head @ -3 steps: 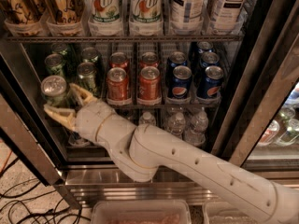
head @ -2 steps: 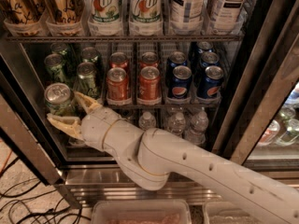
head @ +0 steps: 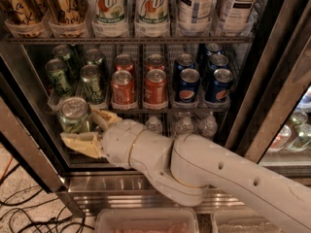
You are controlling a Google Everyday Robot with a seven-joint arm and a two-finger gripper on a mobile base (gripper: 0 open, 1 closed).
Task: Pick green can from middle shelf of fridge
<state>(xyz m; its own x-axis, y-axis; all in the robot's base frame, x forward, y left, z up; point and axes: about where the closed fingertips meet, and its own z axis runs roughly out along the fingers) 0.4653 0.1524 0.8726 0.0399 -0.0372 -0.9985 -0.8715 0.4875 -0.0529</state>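
My gripper (head: 83, 130) is shut on a green can (head: 74, 115) and holds it upright, in front of and below the left end of the middle shelf (head: 131, 109) of the fridge (head: 272, 96). One cream finger (head: 80, 143) lies under the can, the other finger (head: 104, 118) to its right. Several more green cans (head: 91, 82) stand in the shelf's left lanes, red-orange cans (head: 122, 87) in the middle, dark blue Pepsi cans (head: 187, 84) on the right. My white arm (head: 204, 174) reaches in from the lower right.
Tall 7Up and tea cans (head: 153, 6) fill the rack above. Small water bottles (head: 183, 126) stand on the rack below, behind my arm. The open door frame (head: 24, 154) slants at the left. Cables (head: 19, 212) lie on the floor. A clear bin (head: 146, 222) sits below.
My gripper has drawn back out of the shelf toward the camera and to the right, carrying the green can with it. The can now looks larger and sits lower than the shelf row.
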